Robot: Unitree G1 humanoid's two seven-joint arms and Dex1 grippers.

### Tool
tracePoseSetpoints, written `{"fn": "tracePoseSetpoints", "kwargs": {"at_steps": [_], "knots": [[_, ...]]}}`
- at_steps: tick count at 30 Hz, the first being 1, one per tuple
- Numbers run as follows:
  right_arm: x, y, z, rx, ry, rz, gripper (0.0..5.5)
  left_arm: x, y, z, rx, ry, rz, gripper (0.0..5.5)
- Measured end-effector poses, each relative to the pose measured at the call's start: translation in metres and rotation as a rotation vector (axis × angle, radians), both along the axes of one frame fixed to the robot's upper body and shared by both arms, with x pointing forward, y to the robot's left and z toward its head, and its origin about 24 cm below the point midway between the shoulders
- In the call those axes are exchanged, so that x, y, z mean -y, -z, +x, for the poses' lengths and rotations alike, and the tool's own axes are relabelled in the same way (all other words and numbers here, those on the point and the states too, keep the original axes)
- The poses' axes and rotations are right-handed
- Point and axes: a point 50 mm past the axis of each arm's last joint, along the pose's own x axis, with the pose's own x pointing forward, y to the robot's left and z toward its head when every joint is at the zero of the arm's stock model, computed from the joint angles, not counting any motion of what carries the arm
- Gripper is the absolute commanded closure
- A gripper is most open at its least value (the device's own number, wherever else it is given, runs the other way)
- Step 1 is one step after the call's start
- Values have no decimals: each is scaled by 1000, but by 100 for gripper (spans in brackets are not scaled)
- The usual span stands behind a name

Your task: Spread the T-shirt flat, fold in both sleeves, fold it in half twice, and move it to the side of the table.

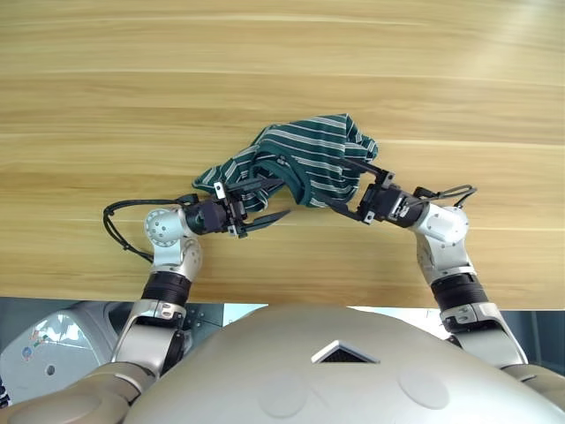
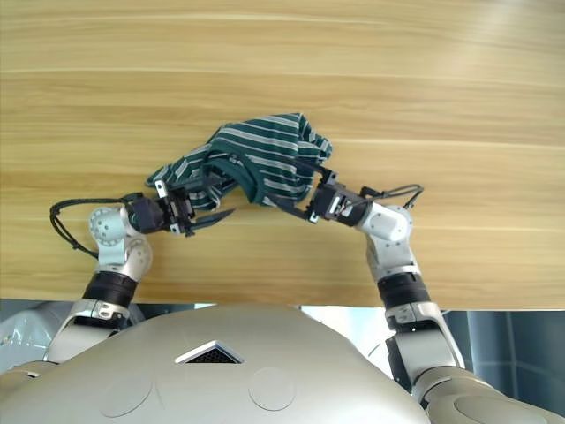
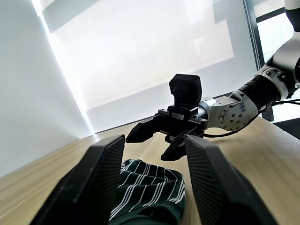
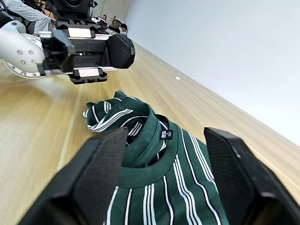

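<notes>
Left gripper (image 1: 269, 200) lies left of centre, fingers spread, pointing right; right gripper (image 1: 342, 184) faces it from right of centre, fingers likewise apart; left arm (image 1: 168, 265) and right arm (image 1: 452, 269) rise from the lower corners, wrists bent inward.

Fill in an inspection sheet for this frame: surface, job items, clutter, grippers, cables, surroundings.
surface: light wooden table.
job's things: green striped T-shirt, crumpled in a heap near the robot's edge, not yet spread flat.
clutter: nothing seen.
grippers: left gripper and right gripper both open, one at each side of the shirt's near edge, cloth between the fingers.
cables: black left wrist cable and right wrist cable loop over the table, apart from the shirt.
surroundings: pale wall beyond the table.
</notes>
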Motion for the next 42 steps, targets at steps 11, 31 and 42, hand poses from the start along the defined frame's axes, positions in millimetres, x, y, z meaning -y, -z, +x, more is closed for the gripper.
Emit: {"fn": "tracePoseSetpoints", "kwargs": {"at_steps": [11, 31, 42], "knots": [[-6, 3, -1, -9, -28, -33, 248, 2, 2, 0, -7, 0, 25, 314], [-3, 7, -1, -17, -11, -54, 248, 7, 10, 2, -5, 18, 75, 314], [-4, 12, -1, -24, -16, -65, 248, 4, 11, 2, 10, 4, 99, 314]]}}
